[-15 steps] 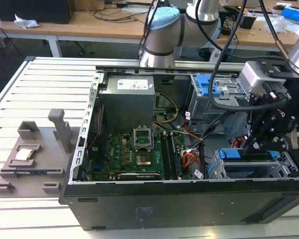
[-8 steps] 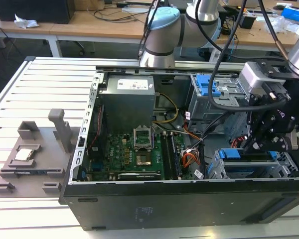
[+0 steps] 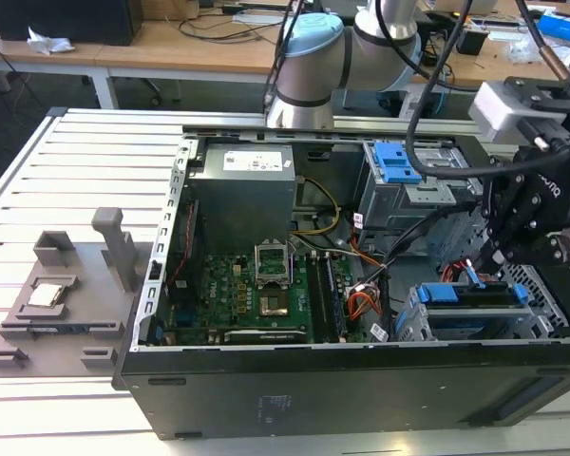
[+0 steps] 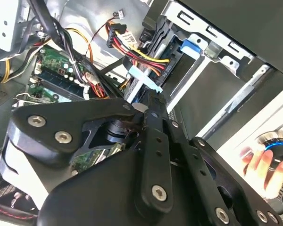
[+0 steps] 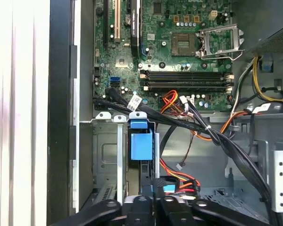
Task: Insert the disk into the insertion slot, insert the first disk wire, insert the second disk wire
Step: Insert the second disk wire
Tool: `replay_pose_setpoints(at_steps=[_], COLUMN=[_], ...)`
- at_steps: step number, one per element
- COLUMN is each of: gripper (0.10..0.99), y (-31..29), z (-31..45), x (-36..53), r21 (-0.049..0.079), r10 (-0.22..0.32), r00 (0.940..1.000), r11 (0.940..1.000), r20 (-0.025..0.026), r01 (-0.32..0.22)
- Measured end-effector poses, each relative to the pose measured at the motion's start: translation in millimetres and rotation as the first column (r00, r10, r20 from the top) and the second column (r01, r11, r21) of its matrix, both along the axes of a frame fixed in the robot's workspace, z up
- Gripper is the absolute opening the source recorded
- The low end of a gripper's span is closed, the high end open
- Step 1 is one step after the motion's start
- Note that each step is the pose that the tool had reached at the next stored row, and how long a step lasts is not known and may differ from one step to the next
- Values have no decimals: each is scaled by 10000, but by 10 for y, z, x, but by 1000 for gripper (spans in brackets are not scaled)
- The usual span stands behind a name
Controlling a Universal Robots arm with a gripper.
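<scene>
The disk, in its blue carrier (image 3: 456, 293), lies inside the insertion slot (image 3: 413, 325), the silver cage at the exterior view's right front of the open case. My gripper (image 3: 502, 255) hangs just above the cage's rear. In the second wrist view the gripper (image 4: 148, 101) is part open, and a flat light-blue cable (image 4: 144, 80) comes out of its tip. An orange, yellow and red wire bundle (image 4: 144, 59) runs to a black plug at the disk's back. The first wrist view has the carrier's blue tab (image 5: 141, 143) on the cage (image 5: 106, 160). I cannot pick out the first disk wire.
A taller grey cage with a blue clip (image 3: 396, 161) stands behind the gripper. The motherboard (image 3: 256, 294) and power supply (image 3: 242, 190) fill the case's left part. A grey fixture (image 3: 57, 304) sits on the slatted table. A person's hand (image 4: 259, 165) shows outside the case.
</scene>
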State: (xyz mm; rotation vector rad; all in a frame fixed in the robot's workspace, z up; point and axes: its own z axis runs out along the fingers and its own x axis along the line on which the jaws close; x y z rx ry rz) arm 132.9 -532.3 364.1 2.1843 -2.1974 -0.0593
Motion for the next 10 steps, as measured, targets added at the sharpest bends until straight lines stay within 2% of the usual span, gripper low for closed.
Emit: replay_pose_setpoints(at_steps=[2, 10], gripper=[106, 106], y=[16, 16], z=[61, 67], x=[0, 0], r21=[-1, -1], r10=[1, 1], r00=[10000, 10000], r11=[10000, 10000], r20=[0, 0], r01=[-1, -1])
